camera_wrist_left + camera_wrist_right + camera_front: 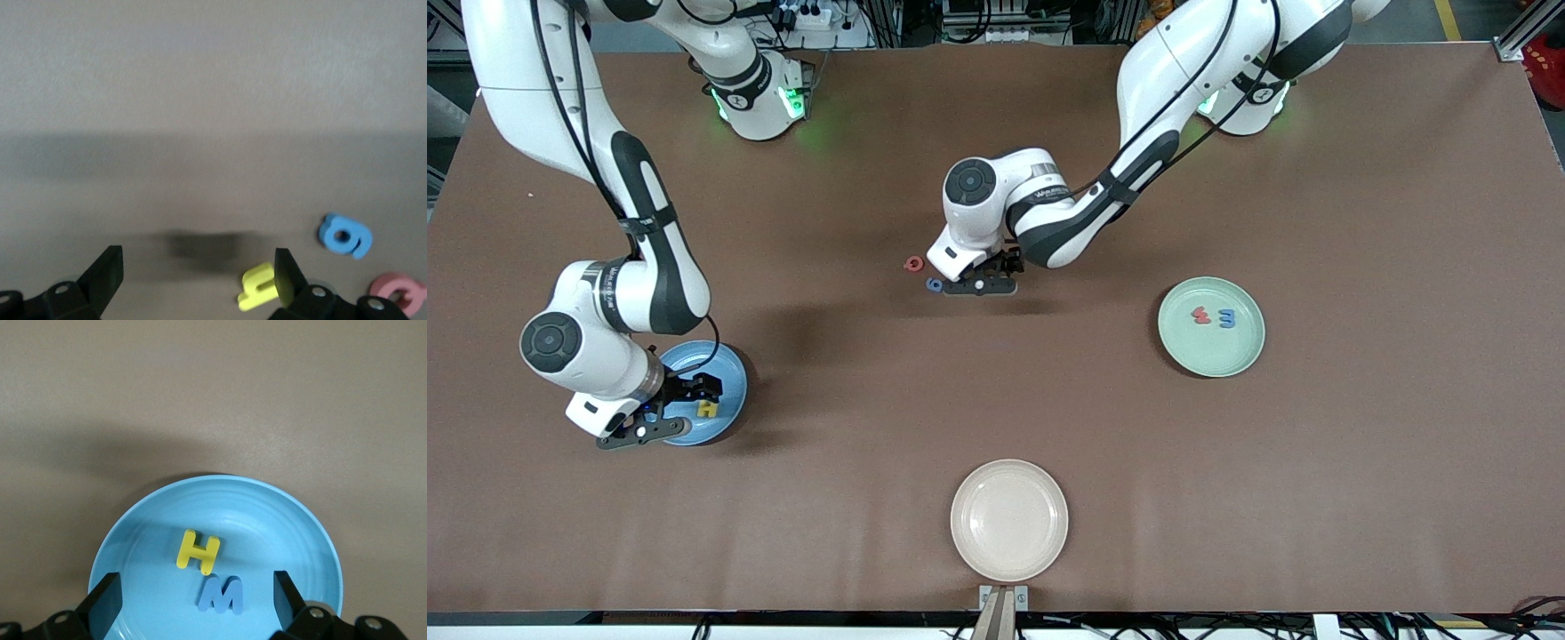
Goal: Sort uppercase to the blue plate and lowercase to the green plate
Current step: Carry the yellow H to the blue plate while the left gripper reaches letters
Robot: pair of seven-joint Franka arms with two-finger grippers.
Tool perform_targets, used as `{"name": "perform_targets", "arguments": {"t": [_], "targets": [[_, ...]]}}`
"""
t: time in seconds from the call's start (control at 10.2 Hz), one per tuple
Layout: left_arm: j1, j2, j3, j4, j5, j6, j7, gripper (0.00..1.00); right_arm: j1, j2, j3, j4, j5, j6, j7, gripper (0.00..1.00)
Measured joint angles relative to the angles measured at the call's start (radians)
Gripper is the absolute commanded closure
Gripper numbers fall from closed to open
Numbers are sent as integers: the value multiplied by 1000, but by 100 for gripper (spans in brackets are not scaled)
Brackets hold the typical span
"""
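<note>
We see the capital H [198, 551] and capital M [222, 595] lying side by side in the plate [729, 373] at the right arm's end of the table [1360, 462]. Two digits [1215, 316] lie side by side in the plate [1232, 360] toward the left arm's end, and a third plate [1009, 551] sits at the table's camera-side edge. At mid-table the small g [344, 234] lies between the small h [258, 286] and the Q [913, 263].

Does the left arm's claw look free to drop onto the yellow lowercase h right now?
Probably yes. The left claw hangs open low over the table, the yellow h lies bare beside one finger, and the blue g lies apart from it.
</note>
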Motion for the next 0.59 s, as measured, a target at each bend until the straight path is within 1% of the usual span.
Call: {"name": "perform_targets", "arguments": {"t": [0.2,0.59], "targets": [[-3,30,0,42,0,4,-29,0,-9,-1,-3,2,0,-3,0,0],[-21,60,0,51,0,4,-175,0,-21,-4,-3,3,0,-28,0,0]]}}
